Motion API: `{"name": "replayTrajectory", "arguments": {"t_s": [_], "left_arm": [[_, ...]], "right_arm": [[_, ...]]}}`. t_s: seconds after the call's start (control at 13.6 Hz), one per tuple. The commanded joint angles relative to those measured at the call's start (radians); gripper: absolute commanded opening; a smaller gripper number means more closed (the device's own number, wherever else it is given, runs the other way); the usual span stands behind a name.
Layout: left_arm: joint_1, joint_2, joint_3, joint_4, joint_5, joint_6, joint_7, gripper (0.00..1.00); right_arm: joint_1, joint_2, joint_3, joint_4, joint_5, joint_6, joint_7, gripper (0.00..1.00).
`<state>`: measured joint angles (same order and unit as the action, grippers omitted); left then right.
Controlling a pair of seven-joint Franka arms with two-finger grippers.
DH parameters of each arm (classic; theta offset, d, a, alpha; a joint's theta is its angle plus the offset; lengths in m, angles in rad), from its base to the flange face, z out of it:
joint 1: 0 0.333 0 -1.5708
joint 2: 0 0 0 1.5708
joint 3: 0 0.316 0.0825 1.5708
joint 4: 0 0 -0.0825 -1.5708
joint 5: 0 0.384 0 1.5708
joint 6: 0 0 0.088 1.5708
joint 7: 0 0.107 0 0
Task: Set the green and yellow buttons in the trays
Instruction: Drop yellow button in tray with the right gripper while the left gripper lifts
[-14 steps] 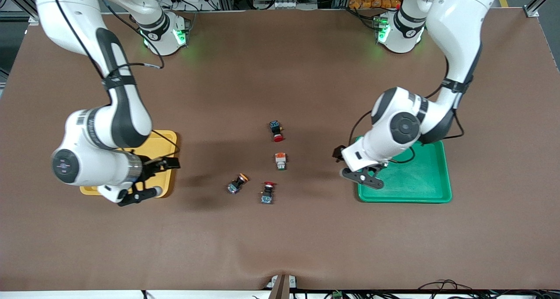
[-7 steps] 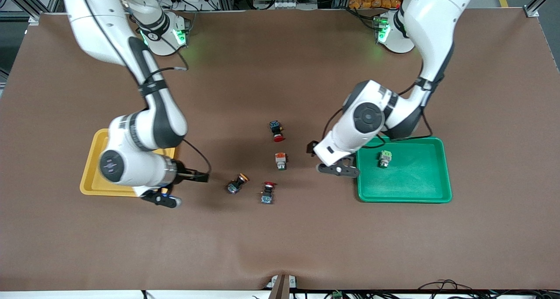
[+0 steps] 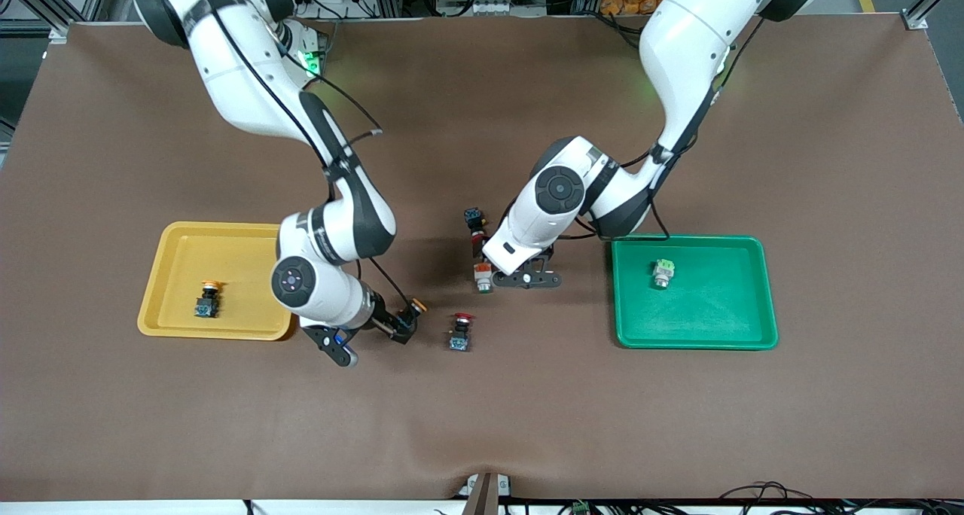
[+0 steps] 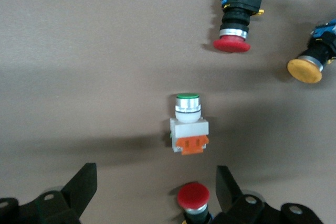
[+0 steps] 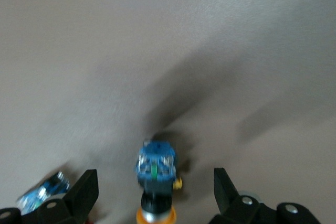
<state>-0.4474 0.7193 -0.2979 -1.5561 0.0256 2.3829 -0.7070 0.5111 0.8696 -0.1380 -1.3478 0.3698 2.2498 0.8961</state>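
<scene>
The green tray holds the light-green switch; the yellow tray holds a yellow-capped switch. The left gripper, jaws spread, hovers over the orange-block switch. The right gripper, also spread, hangs over the other yellow-capped switch, a red-capped switch at its three o'clock.

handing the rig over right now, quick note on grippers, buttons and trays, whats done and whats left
Left gripper: open, over the white button with the orange block, not gripping it.
Right gripper: open, around the loose yellow-capped button, not closed on it.
Done: one yellow-capped button lies in the yellow tray; the green-block button lies in the green tray.
Left: those two loose buttons. The two red-capped buttons are on the table.
</scene>
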Motion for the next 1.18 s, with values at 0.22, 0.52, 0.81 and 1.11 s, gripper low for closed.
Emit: {"name": "replayTrajectory", "arguments": {"t_s": [0.22, 0.52, 0.81, 1.11], "left_arm": [[-0.002, 0.020, 0.010, 0.027, 0.011, 0.024, -0.011, 1.00], [-0.008, 0.025, 0.010, 0.028, 0.010, 0.024, -0.017, 1.00], [-0.008, 0.046, 0.010, 0.031, 0.008, 0.056, -0.019, 1.00], [-0.066, 0.112, 0.022, 0.067, 0.008, 0.128, -0.073, 1.00]], "right_arm": [[0.052, 0.065, -0.011, 0.048, 0.006, 0.043, 0.027, 0.46], [0.047, 0.045, -0.012, 0.042, 0.005, 0.034, 0.009, 0.09], [0.004, -0.038, -0.020, 0.042, 0.003, -0.135, -0.096, 0.11], [-0.130, -0.187, -0.022, 0.044, 0.001, -0.457, -0.351, 0.12]]}}
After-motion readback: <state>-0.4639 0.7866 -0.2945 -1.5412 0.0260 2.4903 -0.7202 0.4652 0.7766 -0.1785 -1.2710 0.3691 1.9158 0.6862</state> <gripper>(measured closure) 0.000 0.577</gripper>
